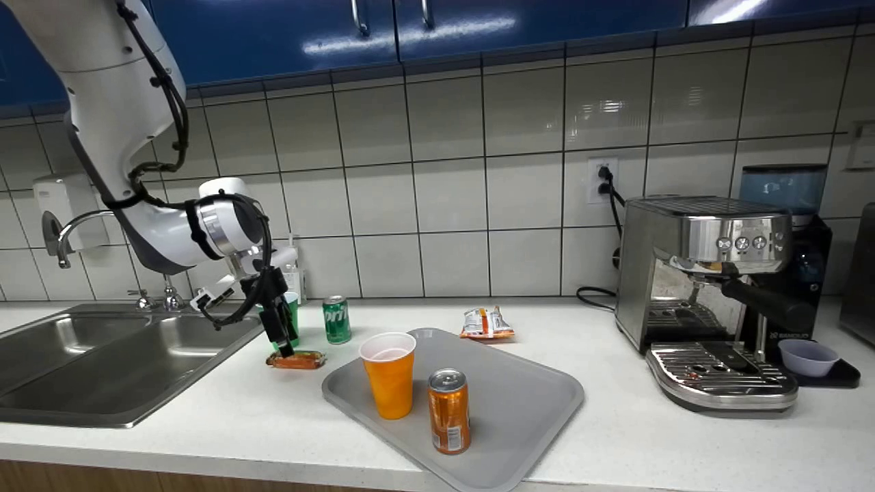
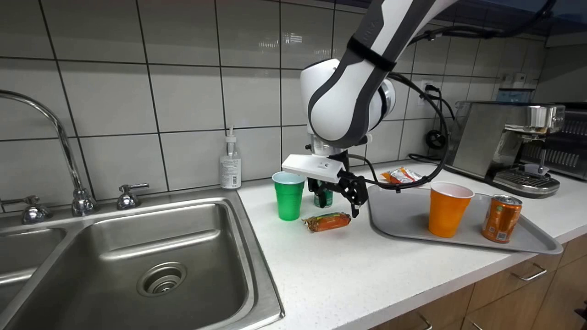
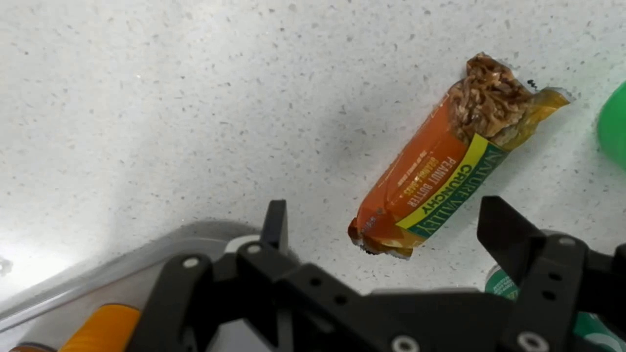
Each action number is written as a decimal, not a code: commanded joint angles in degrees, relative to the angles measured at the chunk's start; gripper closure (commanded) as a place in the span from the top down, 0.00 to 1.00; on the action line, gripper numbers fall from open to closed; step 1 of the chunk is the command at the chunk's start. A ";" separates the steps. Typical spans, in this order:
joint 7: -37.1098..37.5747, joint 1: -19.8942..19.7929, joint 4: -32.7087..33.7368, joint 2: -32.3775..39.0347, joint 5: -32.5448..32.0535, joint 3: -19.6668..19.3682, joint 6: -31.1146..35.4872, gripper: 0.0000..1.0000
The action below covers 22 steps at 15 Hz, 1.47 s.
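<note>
- Orange-wrapped, the granola bar (image 3: 430, 171) lies on the white countertop (image 3: 146, 122); only the wrist view makes its "Nature Valley Crunchy" lettering legible;
- the gripper (image 3: 385, 200) has its jaws spread wide; in the wrist view they flank the bar's lower end without touching it;
- the green cup (image 2: 289, 196) stands whole beside the bar in an exterior view; the wrist view catches only its edge;
- the green soda can (image 1: 336, 320) shows uncovered in an exterior view; the gripper partly hides it in the wrist view;
- the grey tray (image 1: 519, 396) bears an orange cup (image 1: 392, 383) and an orange can (image 1: 449, 417) in both exterior views;
- the sink drain (image 2: 162, 278) shows in an exterior view alone.
</note>
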 commanded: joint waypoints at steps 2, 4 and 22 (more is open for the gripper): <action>2.63 0.25 4.13 3.06 2.82 -0.28 -0.57 1.00; 3.37 0.41 5.29 4.04 3.72 -0.50 -0.68 1.00; 4.93 0.48 11.70 9.95 9.38 -1.68 -1.32 1.00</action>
